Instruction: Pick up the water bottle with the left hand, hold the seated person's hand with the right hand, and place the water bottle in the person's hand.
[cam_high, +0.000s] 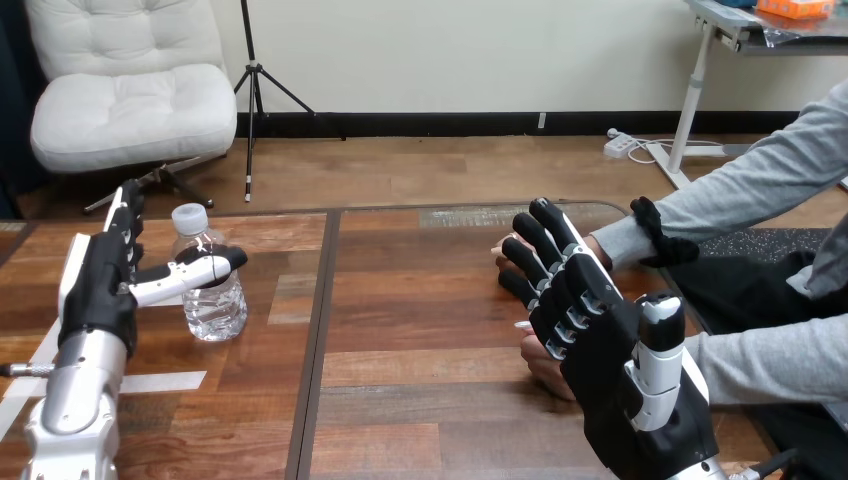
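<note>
**A:** Okay, head view, left side of the frame first. The water bottle (212, 305) stands upright on the wooden table (420, 330) at middle left, clear with a white cap.

**B:** And the left hand (95, 290)?

**A:** Just beside it, on the bottle's left. Its fingers (128, 212) run straight toward the top of the frame, left of the cap. The thumb (190, 270) stretches out to the right and crosses in front of the bottle's upper half.

**B:** Gripping it?

**A:** Nothing is curled round it. The hand is spread, thumb wide of the fingers, with the bottle in the angle between them. Whether the thumb touches the plastic, I cannot tell.

**B:** Over to the lower right.

**A:** The right hand (620, 370) comes up from the bottom right corner, its palm to the camera, fingers straight and fanned toward the upper left.

**B:** The person?

**A:** Two arms in from the right edge. The person's upper hand (499, 251) peeks out past the robot's fingertips. The person's lower hand (541, 368) shows at the left edge of the robot's palm. The robot hand lies over both, curled round neither, and I cannot tell if it touches them.

**B:** And the bottle against all that?

**A:** Well apart: bottle left of the table's dark seam (318, 330), all three hands right of it.
</note>
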